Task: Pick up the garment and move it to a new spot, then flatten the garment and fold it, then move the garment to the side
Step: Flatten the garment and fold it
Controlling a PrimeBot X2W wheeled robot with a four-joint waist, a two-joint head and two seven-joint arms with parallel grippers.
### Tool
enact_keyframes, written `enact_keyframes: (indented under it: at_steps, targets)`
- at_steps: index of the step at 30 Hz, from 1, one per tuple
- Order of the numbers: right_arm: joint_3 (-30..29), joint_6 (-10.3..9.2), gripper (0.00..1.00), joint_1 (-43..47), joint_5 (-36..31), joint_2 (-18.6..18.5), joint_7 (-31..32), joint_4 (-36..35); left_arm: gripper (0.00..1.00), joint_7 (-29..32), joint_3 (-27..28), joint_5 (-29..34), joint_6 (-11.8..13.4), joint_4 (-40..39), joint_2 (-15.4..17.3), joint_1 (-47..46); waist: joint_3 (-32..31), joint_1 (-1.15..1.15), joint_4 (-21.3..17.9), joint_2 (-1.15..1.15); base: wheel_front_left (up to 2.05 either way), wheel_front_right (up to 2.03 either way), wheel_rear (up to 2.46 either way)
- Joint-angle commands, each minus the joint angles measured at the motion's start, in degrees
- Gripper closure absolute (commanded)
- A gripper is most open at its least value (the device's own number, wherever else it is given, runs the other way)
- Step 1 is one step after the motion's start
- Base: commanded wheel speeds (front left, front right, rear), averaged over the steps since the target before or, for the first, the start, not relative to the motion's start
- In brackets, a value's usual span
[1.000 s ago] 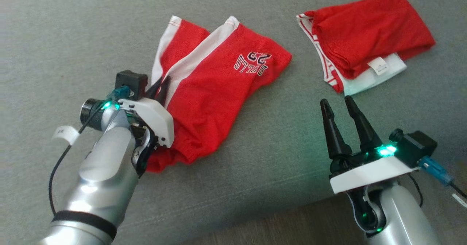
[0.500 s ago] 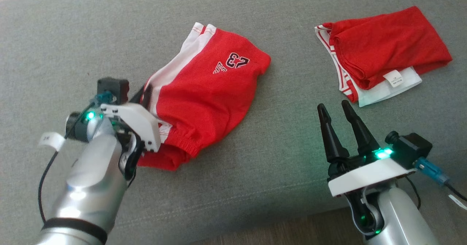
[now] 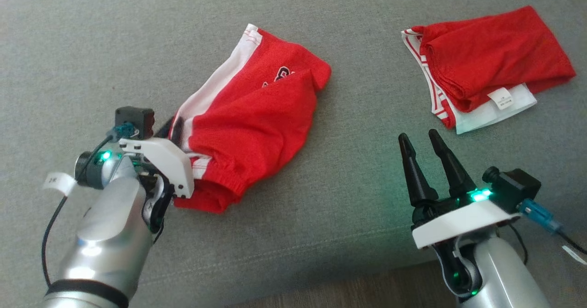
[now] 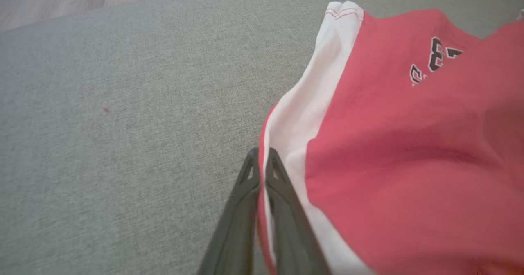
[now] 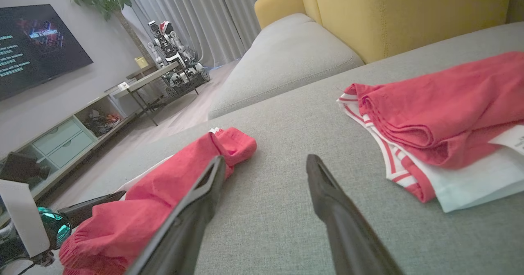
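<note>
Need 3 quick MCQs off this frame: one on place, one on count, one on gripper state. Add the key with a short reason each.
1. In the head view, where does the folded red-and-white pile lie relative to the red shorts?
A. To their right
B. To their left
C. On top of them

2. How many separate piles of cloth lie on the grey cushion?
A. One
B. Two
C. Four

3. What state is the left gripper in?
A. Open above the cushion
B. Shut on the red shorts' edge
C. Shut on the folded pile

Key:
1 A: the pile sits at upper right, apart from the shorts.
2 B: there are just the shorts and the folded pile.
3 B: the left wrist view shows its fingers pinched with cloth between them. The right gripper is open and empty.
</note>
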Motion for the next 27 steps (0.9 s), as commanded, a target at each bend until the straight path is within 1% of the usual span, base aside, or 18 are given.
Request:
enact_keyframes:
  at_steps: [1,4,7,10,13,14,18,21,24,27]
  targets:
    - [1.11,0.00,0.00,-1.15,0.11,0.32,-0.09,-1.41,0.00,-0.65,1.69,-0.53,0.15,-1.74,1.41,-1.49,-0.27,0.00,0.38,0.00,0.00,0.00,0.00]
    - [1.06,0.00,0.00,-1.29,-0.04,0.32,-0.09,-1.23,0.00,-2.59,2.17,-1.16,0.62,-2.71,0.80,-1.07,-0.99,0.00,1.24,0.00,0.00,0.00,0.00]
    - [0.65,0.00,0.00,-1.33,-0.27,0.32,-0.11,-1.48,0.00,-6.05,3.63,-2.47,1.27,-5.19,0.05,-0.27,-2.29,0.00,2.60,0.00,0.00,0.00,0.00]
    - [-0.23,0.00,0.00,-1.06,-0.39,0.32,-0.15,-2.21,0.00,-8.56,5.38,-4.05,1.63,-9.73,-0.90,1.80,-3.93,0.00,4.46,0.00,0.00,0.00,0.00]
    - [-0.86,0.00,0.00,-0.58,-0.63,0.32,-0.07,-3.18,0.00,-9.69,7.22,-5.30,2.00,-16.02,-1.67,5.62,-5.64,0.00,6.37,0.00,0.00,0.00,0.00]
    - [-0.86,0.00,0.00,-0.58,-0.63,0.32,-0.07,-3.18,0.00,-9.69,7.22,-5.30,2.00,-16.02,-1.67,5.62,-5.64,0.00,6.37,0.00,0.00,0.00,0.00]
    - [-0.77,0.00,0.00,0.39,-0.96,0.32,0.04,-4.90,0.00,-10.06,10.93,-5.08,3.26,-27.61,-2.20,12.84,-7.68,0.00,8.48,0.00,0.00,0.00,0.00]
    - [-0.64,0.00,0.00,1.34,-1.91,0.32,0.17,-6.12,0.00,-10.09,13.31,-3.46,3.53,-36.17,-3.08,20.15,-9.09,0.00,9.73,0.00,0.00,0.00,0.00]
    - [-0.95,0.00,0.00,2.58,-2.08,0.32,0.66,-6.86,0.00,-10.10,14.70,-2.56,2.92,-42.07,-4.70,27.23,-10.42,0.00,10.84,0.00,0.00,0.00,0.00]
    - [-1.05,0.00,0.00,3.54,-1.94,0.32,1.18,-7.26,0.00,-10.10,14.80,-1.99,1.59,-45.65,-6.16,32.91,-11.41,0.00,11.63,0.00,0.00,0.00,0.00]
